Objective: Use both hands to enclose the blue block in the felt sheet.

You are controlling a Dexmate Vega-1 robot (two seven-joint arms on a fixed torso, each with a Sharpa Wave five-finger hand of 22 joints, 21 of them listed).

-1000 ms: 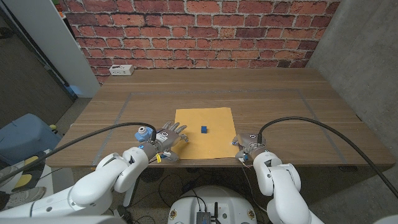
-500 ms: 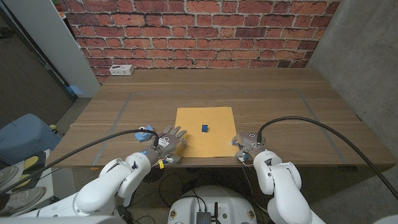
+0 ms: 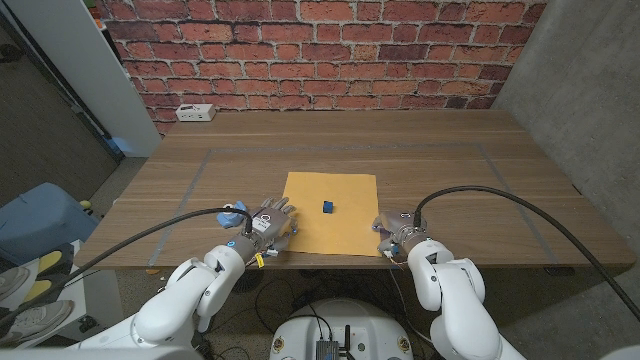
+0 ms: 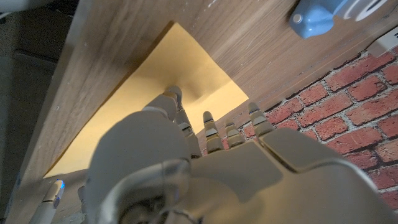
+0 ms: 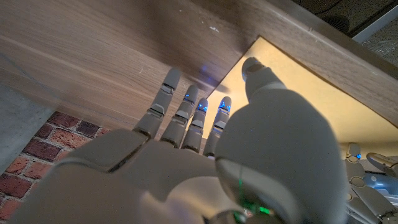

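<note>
The blue block (image 3: 328, 207) sits on the felt sheet (image 3: 345, 235), on the desk (image 3: 450, 160). Left hand (image 3: 271, 224), fingers spread, rests at the sheet's nine-o'clock edge; right hand (image 3: 391, 232), fingers apart, at its four-o'clock corner.

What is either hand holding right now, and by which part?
Nothing is clearly held. The left hand has its fingers spread over the felt sheet at its near left corner; the right hand sits at the near right corner. The blue block lies untouched.
</note>
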